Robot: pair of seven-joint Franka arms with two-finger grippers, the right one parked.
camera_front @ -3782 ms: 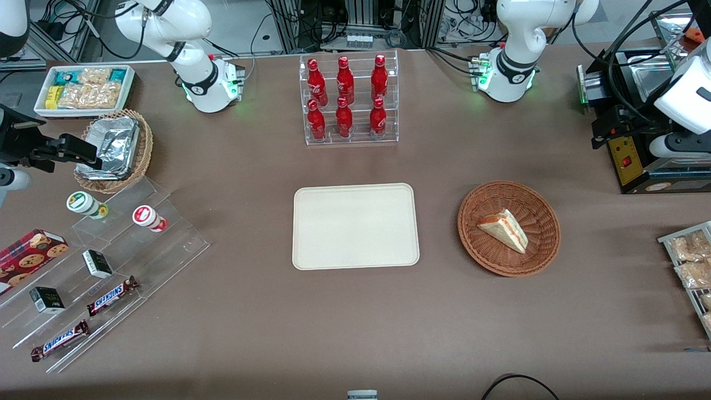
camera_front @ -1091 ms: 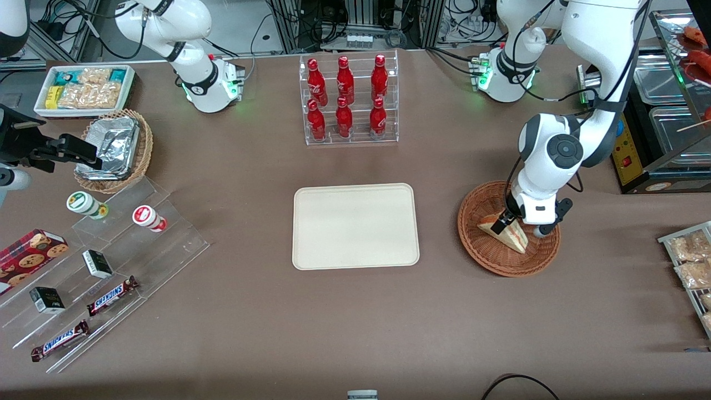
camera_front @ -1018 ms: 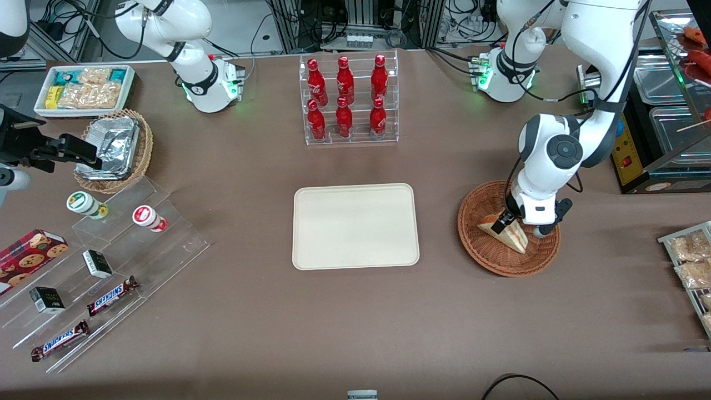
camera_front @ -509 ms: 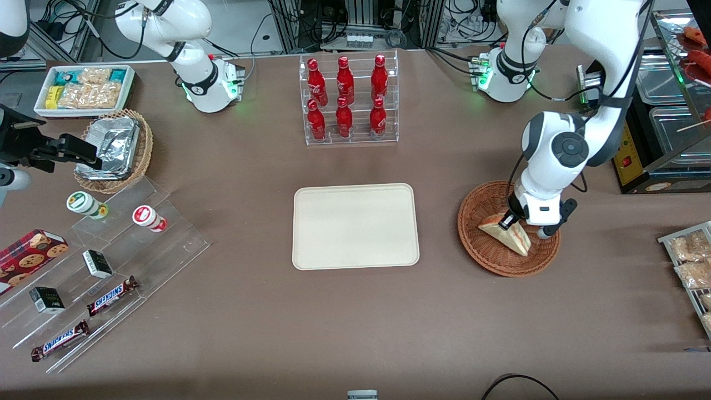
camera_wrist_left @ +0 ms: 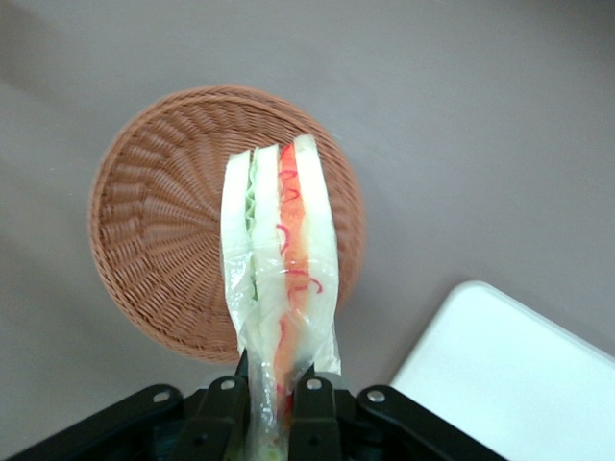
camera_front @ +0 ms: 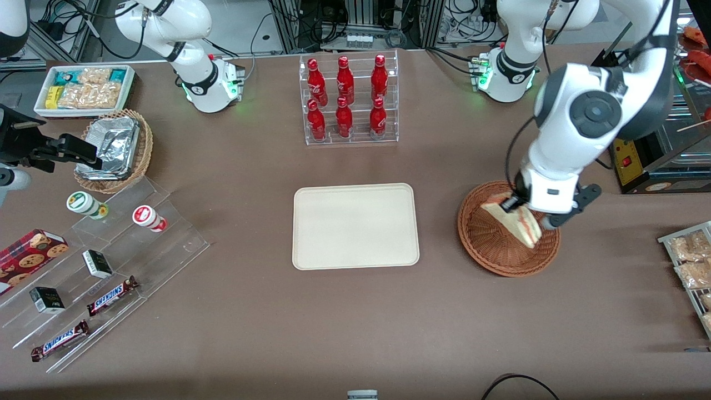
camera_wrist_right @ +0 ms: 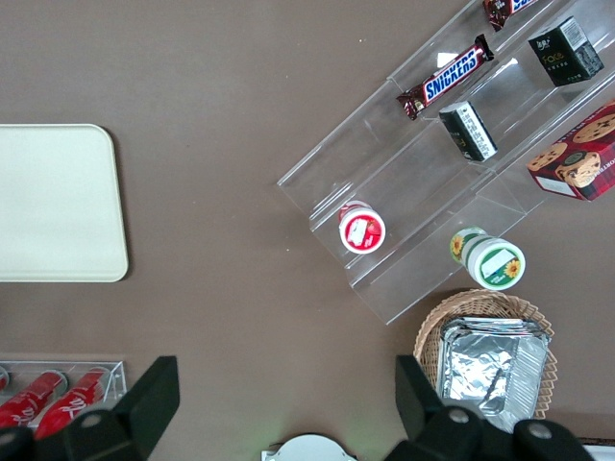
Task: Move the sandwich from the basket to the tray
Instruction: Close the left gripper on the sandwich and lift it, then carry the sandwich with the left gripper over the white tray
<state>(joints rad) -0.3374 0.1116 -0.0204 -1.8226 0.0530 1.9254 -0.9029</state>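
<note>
The jaws are clenched on the one sandwich [camera_wrist_left: 281,259], pinching a narrow corner of it between the two black fingers [camera_wrist_left: 223,415], as we see in the wrist view. We find the gripper [camera_front: 514,204] hanging above the single round brown basket [camera_front: 489,244], with the sandwich lifted clear of the wicker floor and its striped cut edge turned toward the wrist camera. The basket [camera_wrist_left: 154,250] lies directly below the jaws and has nothing else in it. The one cream tray [camera_front: 355,226] sits on the brown tabletop [camera_front: 355,322] a short way sideways from the jaws, toward the parked arm's end, and it is bare. A corner of that tray [camera_wrist_left: 519,375] also shows in the wrist view beside the basket. Farther from the front camera than the tray we count six red bottles [camera_front: 344,97] in a clear rack, three on each of two tiers. Well away from the jaws, at the parked arm's end, we count two Snickers bars [camera_front: 111,294] on clear steps.
</note>
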